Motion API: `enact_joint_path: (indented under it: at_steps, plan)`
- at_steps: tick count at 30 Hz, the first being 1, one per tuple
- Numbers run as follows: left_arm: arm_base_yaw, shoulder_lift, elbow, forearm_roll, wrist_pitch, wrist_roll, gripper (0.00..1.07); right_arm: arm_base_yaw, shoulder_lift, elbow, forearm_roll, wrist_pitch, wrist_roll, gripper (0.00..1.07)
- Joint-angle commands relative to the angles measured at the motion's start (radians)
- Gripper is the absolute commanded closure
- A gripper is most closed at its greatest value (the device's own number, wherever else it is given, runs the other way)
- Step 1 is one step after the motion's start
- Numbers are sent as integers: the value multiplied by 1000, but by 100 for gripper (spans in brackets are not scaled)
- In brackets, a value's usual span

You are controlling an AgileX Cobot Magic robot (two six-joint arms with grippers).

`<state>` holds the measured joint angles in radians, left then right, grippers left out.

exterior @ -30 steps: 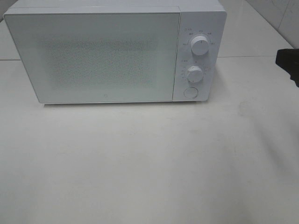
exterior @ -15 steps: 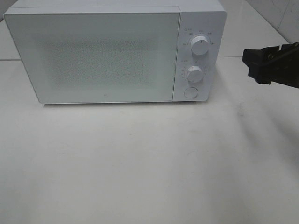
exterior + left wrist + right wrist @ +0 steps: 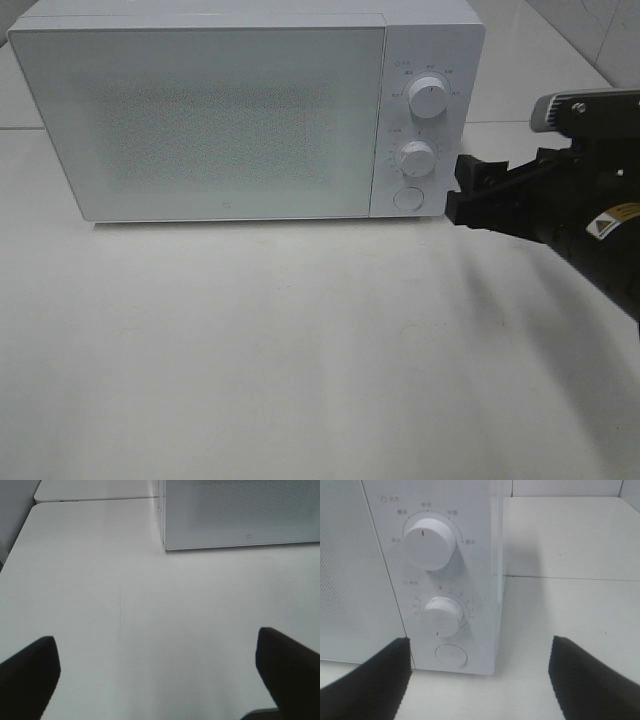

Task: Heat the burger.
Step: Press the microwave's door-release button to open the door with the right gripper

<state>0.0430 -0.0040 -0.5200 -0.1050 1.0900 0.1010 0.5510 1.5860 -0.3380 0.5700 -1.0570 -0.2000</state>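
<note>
At the far side of the white table (image 3: 300, 350) stands a white microwave (image 3: 430, 35), its front facing the near edge. Its door (image 3: 200, 120) is shut, and the speckled, frosted panel shows nothing behind it. The burger appears in none of the views, so where it is cannot be told.

Right of the door runs the control panel (image 3: 445, 130), with an upper knob (image 3: 428, 97), a lower knob (image 3: 415, 158) and a round button (image 3: 407, 198) stacked from top to bottom. A thin red line on the upper knob points toward the top of its dial.

From the right side, the right gripper (image 3: 462, 190) reaches in, black and level, at about the height of the lower knob and the button. Its fingers (image 3: 592, 680) are spread wide with nothing between them. In the high view the tips sit just beside the microwave's right front corner. In the wrist view the panel lies straight ahead, framed between the two fingers. Whether a tip touches the casing cannot be told.

Over on the left, the left gripper (image 3: 155, 645) shows only in its own wrist view. Its two dark fingers (image 3: 30, 675) are released, far apart and empty, hanging over bare tabletop. The microwave's left front corner lies farther off beyond them, well apart from the tips.
</note>
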Motion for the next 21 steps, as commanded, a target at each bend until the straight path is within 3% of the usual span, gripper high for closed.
enact_joint_path:
  at_steps: [1,4,8,9,11,12,17,19,20,21]
  plan:
    - [0,-5,2,-7,-15,-4,7,61,60,2,38,-80,9,33]
    - [0,-5,2,-7,-15,-4,7,75,76,2,38,-89,36,33]
    - [0,-5,2,-7,-15,-4,7,103,132,2,23,-108,324,37]
    - [0,-5,2,-7,-15,-4,7,103,145,2,23,-108,512,41]
    - [0,-5,2,-7,-15,-4,7,103,148,2,24,-106,591,43]
    - [0,-5,2,-7,-15,-4,7,103,158,2,24,-108,782,48]
    - [0,-5,2,-7,-15,-4,7,103,187,2,24,-106,1108,60]
    - [0,-5,2,-7,-15,-4,7,103,216,2,19,-103,1344,72]
    - [0,-5,2,-7,-15,-4,7,103,216,2,19,-103,1344,72]
    - [0,-5,2,-7,-15,-4,7,103,232,2,20,-105,1460,81]
